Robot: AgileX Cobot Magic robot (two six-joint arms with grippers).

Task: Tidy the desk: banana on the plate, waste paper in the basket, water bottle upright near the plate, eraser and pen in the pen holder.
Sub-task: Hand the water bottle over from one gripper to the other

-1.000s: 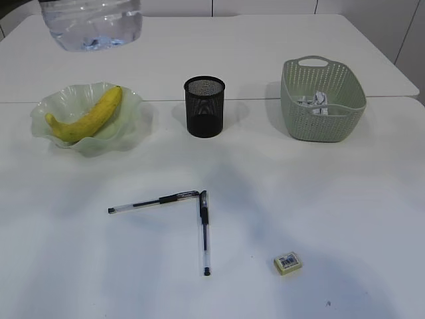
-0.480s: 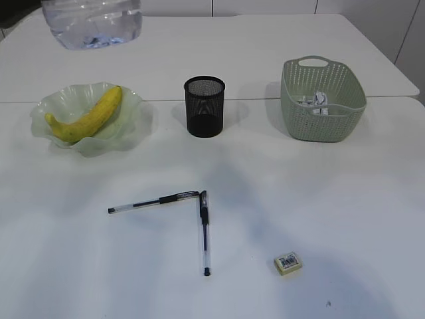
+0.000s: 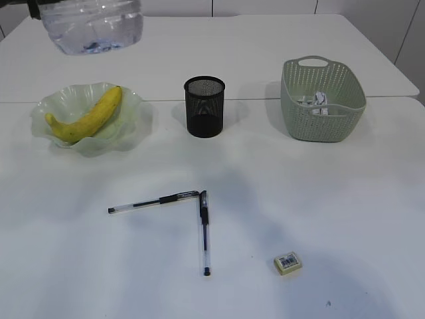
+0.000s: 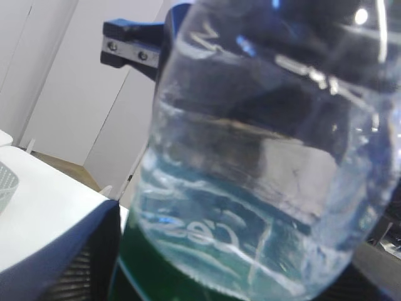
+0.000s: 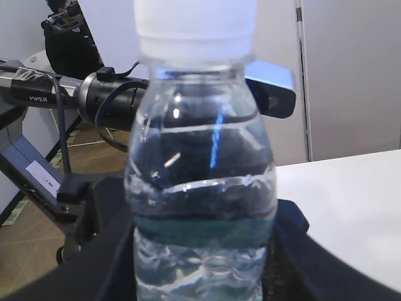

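The water bottle hangs high above the table, behind the plate. Both wrist views show it upright, clamped in the right hand.

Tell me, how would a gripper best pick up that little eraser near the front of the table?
From straight above, I'd guess: the eraser lies flat and alone on the table, so fingers can close across its shorter sides.
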